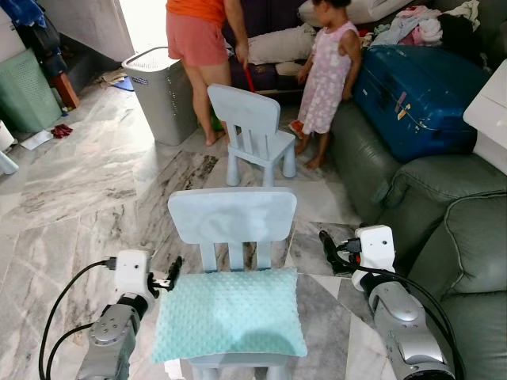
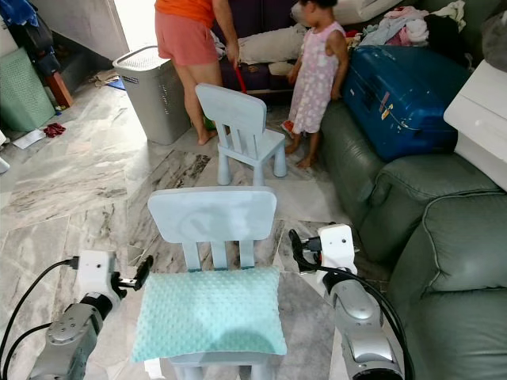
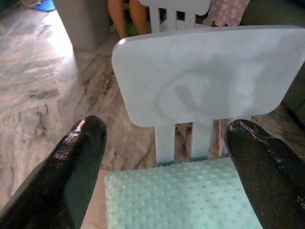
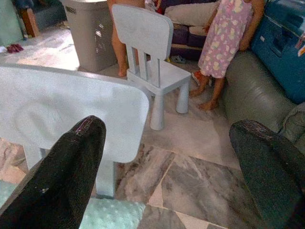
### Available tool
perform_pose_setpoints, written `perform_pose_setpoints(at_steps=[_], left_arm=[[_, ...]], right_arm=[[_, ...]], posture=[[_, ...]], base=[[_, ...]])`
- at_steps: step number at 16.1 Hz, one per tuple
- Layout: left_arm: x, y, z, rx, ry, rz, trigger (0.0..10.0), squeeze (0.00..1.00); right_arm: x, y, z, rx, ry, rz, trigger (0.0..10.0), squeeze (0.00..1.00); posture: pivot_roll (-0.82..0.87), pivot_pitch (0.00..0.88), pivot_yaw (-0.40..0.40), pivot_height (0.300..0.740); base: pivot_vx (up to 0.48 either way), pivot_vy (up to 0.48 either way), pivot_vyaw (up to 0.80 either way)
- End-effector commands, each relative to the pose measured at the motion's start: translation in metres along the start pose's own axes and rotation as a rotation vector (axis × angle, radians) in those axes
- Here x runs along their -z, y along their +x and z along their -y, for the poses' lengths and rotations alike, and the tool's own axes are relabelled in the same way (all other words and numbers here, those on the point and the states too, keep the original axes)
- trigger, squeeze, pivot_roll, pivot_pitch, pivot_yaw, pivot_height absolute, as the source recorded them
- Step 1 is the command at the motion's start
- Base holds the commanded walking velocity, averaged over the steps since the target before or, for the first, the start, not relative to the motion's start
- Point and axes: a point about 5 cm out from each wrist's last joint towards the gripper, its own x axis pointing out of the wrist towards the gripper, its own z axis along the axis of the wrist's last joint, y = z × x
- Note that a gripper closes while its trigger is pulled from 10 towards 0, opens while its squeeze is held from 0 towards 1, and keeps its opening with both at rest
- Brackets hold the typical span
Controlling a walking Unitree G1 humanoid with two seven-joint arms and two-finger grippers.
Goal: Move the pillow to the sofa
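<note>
Directly ahead of you, the mint dotted pillow lies flat on the seat of the near pale-blue chair. Your left gripper hovers just off its 9 o'clock edge, jaws spread — the right gripper sits near the 2 o'clock corner, jaws spread too, not touching. At 3 o'clock stands the green sofa with a blue suitcase on it. Marble floor all round; at 12 o'clock a second chair, a grey hamper and two people standing.
</note>
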Motion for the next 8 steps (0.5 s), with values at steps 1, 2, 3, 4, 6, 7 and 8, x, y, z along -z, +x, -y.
perform_pose_setpoints(at_steps=[1, 2, 3, 4, 6, 7, 8], left_arm=[[-0.0044, 0.0028, -0.0028, -0.020, 0.015, 0.015, 10.0, 0.00], [-0.0051, 0.0037, -0.0030, -0.022, 0.013, 0.020, 10.0, 0.00], [-0.0054, 0.0037, -0.0032, -0.020, 0.014, 0.022, 10.0, 0.00], [-0.0062, 0.0043, -0.0049, -0.033, 0.012, 0.028, 10.0, 0.00], [-0.0066, 0.0055, -0.0083, -0.046, 0.010, 0.025, 10.0, 0.00], [-0.0058, 0.0057, -0.0099, -0.046, 0.011, 0.021, 10.0, 0.00], [-0.0054, 0.0058, -0.0104, -0.047, 0.011, 0.019, 10.0, 0.00]], right_arm=[[-0.0083, 0.0045, -0.0008, 0.003, 0.003, 0.024, 10.0, 0.00], [-0.0094, 0.0055, -0.0017, 0.002, 0.004, 0.027, 10.0, 0.00], [-0.0099, 0.0058, -0.0021, 0.001, 0.005, 0.029, 10.0, 0.00], [-0.0110, 0.0067, -0.0043, -0.007, 0.009, 0.033, 10.0, 0.00], [-0.0110, 0.0066, -0.0070, -0.017, 0.015, 0.032, 10.0, 0.00], [-0.0104, 0.0061, -0.0080, -0.019, 0.017, 0.030, 10.0, 0.00], [-0.0103, 0.0060, -0.0082, -0.019, 0.018, 0.030, 10.0, 0.00]], posture=[[-0.13, 0.000, 0.050, 0.740], [-0.12, 0.000, 0.049, 0.740], [-0.12, 0.000, 0.049, 0.740], [-0.12, 0.000, 0.050, 0.740], [-0.12, 0.000, 0.051, 0.740], [-0.12, 0.000, 0.053, 0.740], [-0.12, 0.000, 0.053, 0.740]], base=[[0.000, 0.000, 0.00], [0.000, 0.000, 0.00], [0.000, 0.000, 0.00], [0.000, 0.000, 0.00], [0.000, 0.000, 0.00], [0.000, 0.000, 0.00], [0.000, 0.000, 0.00]])
